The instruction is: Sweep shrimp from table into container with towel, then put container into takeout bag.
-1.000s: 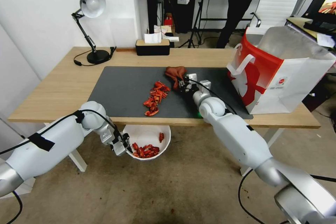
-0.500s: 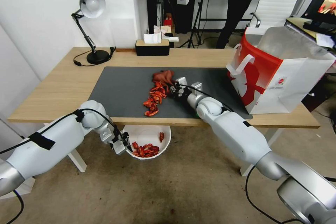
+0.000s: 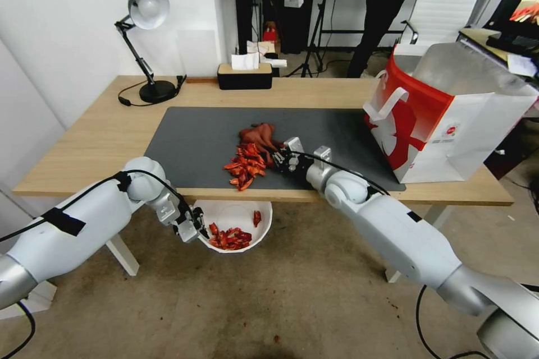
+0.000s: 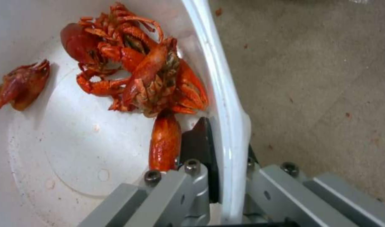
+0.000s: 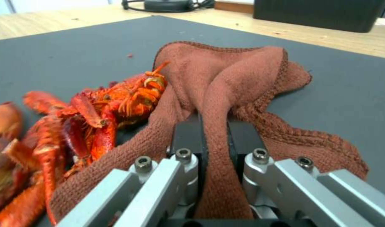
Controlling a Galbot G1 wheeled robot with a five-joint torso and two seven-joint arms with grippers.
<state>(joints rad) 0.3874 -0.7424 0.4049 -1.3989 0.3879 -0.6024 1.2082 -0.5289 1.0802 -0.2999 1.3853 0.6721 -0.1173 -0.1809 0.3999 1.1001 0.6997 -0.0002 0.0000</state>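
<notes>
Near the front edge of the counter (image 3: 101, 140), on the dark mat: right hand (image 3: 282, 158) clamped on a fold of the towel (image 3: 257, 136), cloth bunched between the two black pads (image 5: 187, 134) and spilling out on the far side. Just left of that hand, touching the cloth: the loose pile of shrimp (image 3: 245, 164), close to the near edge of the mat. Below the edge, directly under the pile: the container (image 3: 229, 215), pinched at its rim by the left hand (image 3: 190, 228), one pad inside the wall and one outside, with a small heap of shrimp already in the bottom. Well off to the right on the counter: the takeout bag (image 3: 443, 118), upright and open, not yet needed.

For a clean sweep, probably best: keep the cloth low and flat against the mat so pieces cannot slip under; push from the far side toward the near edge rather than sideways; go slowly enough that pieces tumble rather than scatter. Hold the container steady and centred beneath the drop point, rim tucked close under the edge. Likely risk: strays escaping left of the cloth or missing the rim onto the floor.
</notes>
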